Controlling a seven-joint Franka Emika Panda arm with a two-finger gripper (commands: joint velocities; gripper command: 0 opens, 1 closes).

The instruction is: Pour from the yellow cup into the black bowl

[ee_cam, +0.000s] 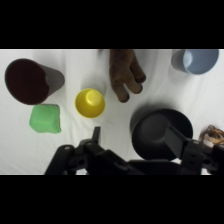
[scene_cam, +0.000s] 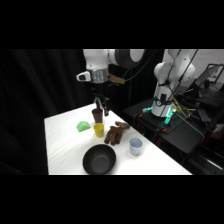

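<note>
- Black bowl (scene_cam: 99,160) is sitting nearest, at table's (scene_cam: 62,150) near edge, upright; inside looks dark, can't tell if anything's in it. Wrist view: bowl (ee_cam: 161,131) partly behind the linkage.
- Pale blue cup (scene_cam: 135,146) is standing right of bowl, a bit farther back; not involved.
- Yellow cup (scene_cam: 99,130) is standing upright on table just behind bowl, near it but apart. Wrist view: yellow cup (ee_cam: 90,103) seen mouth-up, nothing gripping it.
- Brown plush-like item (scene_cam: 116,133) is lying right of yellow cup; green lump (scene_cam: 83,126) left of it.
- Dark brown cup (scene_cam: 97,115) is standing just behind yellow cup.
- Gripper (scene_cam: 101,106) is hanging over the cup cluster at far side, holding nothing; fingers look spread in wrist view (left tip (ee_cam: 95,134) showing), exact gap unclear.
- Status, my read: approach only. Grasp, lift, carry to bowl, tilt — all left to do.
</note>
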